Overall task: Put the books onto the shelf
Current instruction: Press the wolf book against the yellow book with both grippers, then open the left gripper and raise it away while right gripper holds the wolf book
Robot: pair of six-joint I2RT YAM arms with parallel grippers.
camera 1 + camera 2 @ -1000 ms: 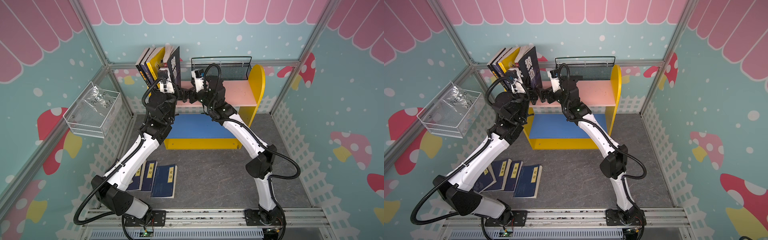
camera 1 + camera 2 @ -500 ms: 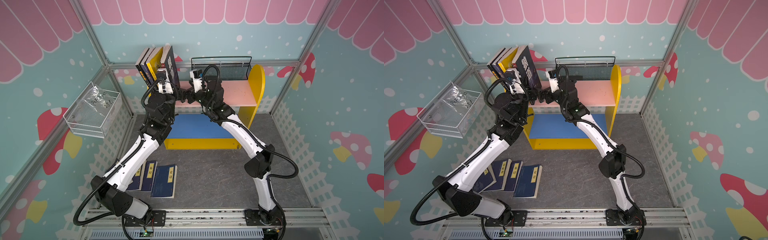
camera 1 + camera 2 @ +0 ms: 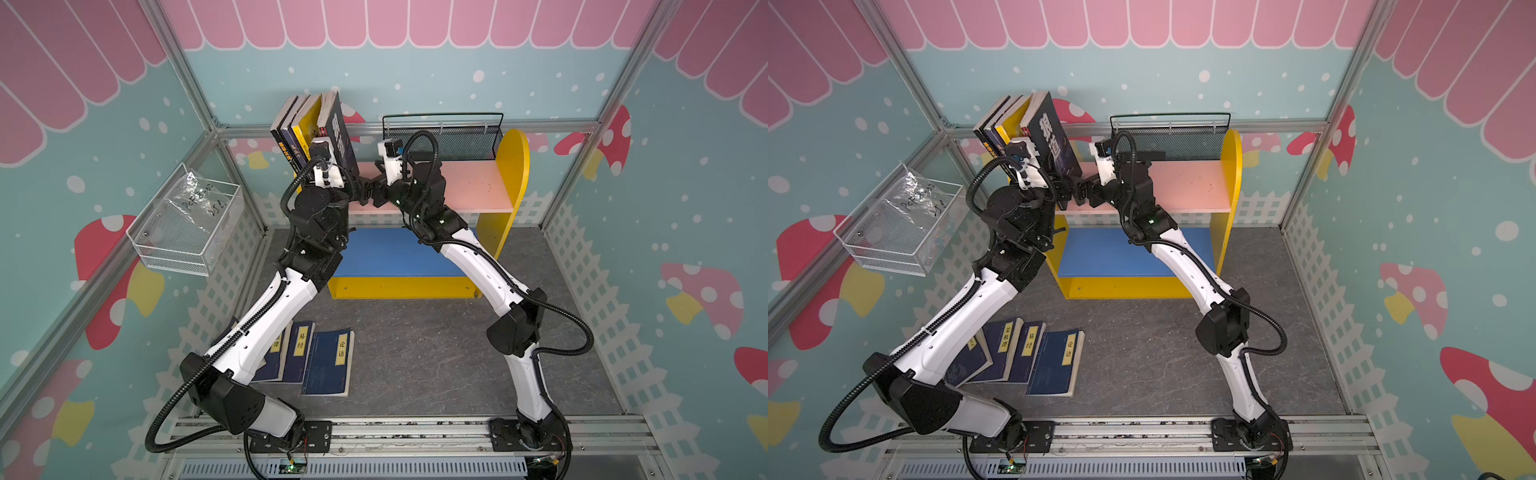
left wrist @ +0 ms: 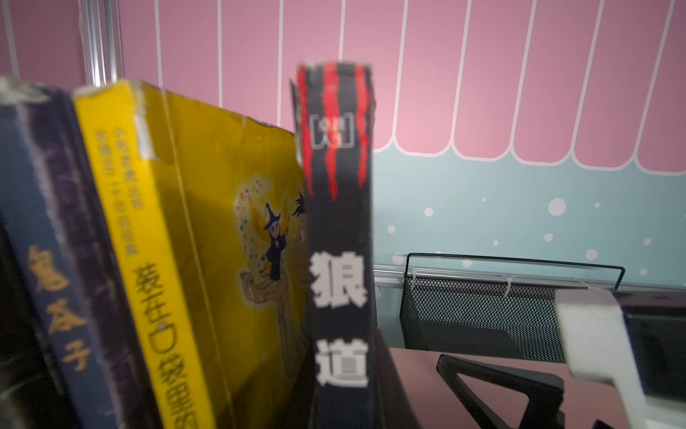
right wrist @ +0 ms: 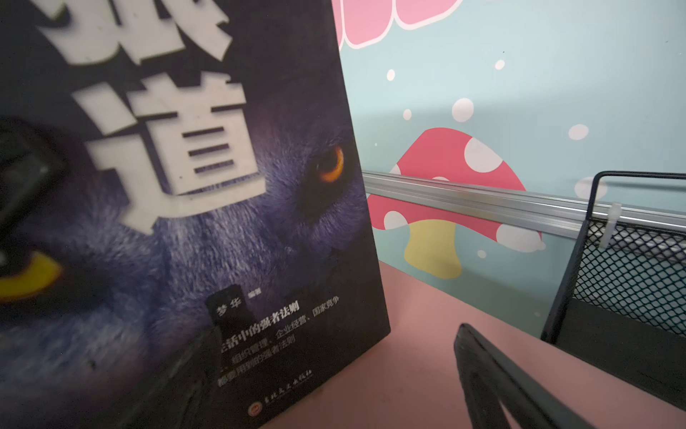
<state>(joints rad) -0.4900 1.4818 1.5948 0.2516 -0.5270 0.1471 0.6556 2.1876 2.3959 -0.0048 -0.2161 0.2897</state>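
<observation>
Black book (image 3: pixel 1050 137) now leans closer to the yellow book (image 4: pixel 208 230); left jaws clamp its spine, right jaws apart.

Teal walls (image 3: pixel 415 83) with white dots, red mushrooms and a pink scalloped border stand around the grey marbled floor (image 3: pixel 415 353); left of this floor hangs a white wire basket (image 3: pixel 174 259).

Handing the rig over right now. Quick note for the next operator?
Grippers: left gripper shut on the black wolf book at its lower spine; right gripper open beside its cover.
The book stands on the pink upper board of the shelf, next to three upright books.
Done: four books up there.
Left: let go, then shelve the four navy books lying on the floor.
</observation>
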